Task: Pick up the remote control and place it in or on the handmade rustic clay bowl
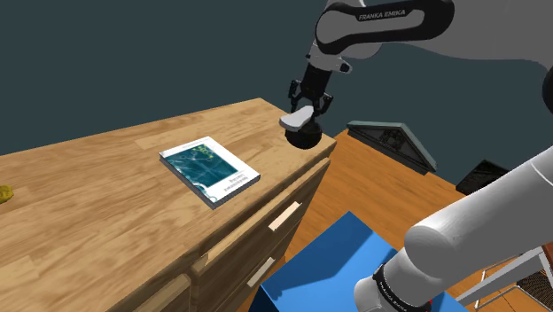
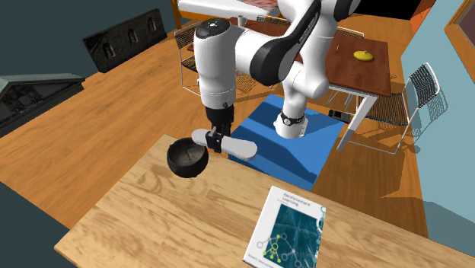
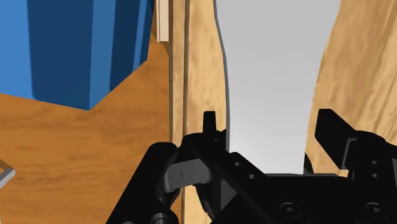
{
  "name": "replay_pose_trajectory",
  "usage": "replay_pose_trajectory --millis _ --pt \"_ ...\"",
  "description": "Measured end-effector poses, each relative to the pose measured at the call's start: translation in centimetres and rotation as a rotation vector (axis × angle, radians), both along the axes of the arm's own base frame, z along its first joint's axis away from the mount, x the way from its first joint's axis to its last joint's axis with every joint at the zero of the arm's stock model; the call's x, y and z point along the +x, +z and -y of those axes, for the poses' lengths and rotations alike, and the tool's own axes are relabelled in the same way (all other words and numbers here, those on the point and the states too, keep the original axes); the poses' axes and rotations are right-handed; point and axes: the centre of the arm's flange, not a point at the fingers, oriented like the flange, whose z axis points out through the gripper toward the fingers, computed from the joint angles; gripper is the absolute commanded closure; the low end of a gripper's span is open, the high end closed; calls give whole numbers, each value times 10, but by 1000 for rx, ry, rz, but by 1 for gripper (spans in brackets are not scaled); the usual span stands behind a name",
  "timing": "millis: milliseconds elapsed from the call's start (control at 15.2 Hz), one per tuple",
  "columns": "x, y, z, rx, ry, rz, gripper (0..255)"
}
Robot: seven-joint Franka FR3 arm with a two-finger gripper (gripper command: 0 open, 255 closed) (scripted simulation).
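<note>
Straddling the pale grey, flat oblong remote control (image 2: 239, 147) crosswise, the black two-finger gripper (image 2: 219, 141) hangs open around it just above the dark, round, rough-looking bowl (image 2: 186, 157), which sits below the hand at the very corner of the light wooden dresser top (image 1: 106, 186). The remote looks longer than the bowl is wide (one end juts past the rim), so it may tip over the edge. A careless descent could shove the bowl off too.
</note>
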Motion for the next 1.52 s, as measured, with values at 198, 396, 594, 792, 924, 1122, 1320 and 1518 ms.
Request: replay_pose_trajectory --millis 198,396,594,792,924,1122,1320,1518 --pt "14 1 35 0 0 0 255" --pt "28 6 76 0 0 0 255" --pt "41 7 112 0 0 0 255" --pt "52 1 130 0 0 0 255" --pt "51 -8 131 0 1 -1 255" --pt "52 -24 132 0 1 -1 255" --pt "52 -41 133 0 1 -1 255" --pt "53 -56 132 0 1 -1 255"
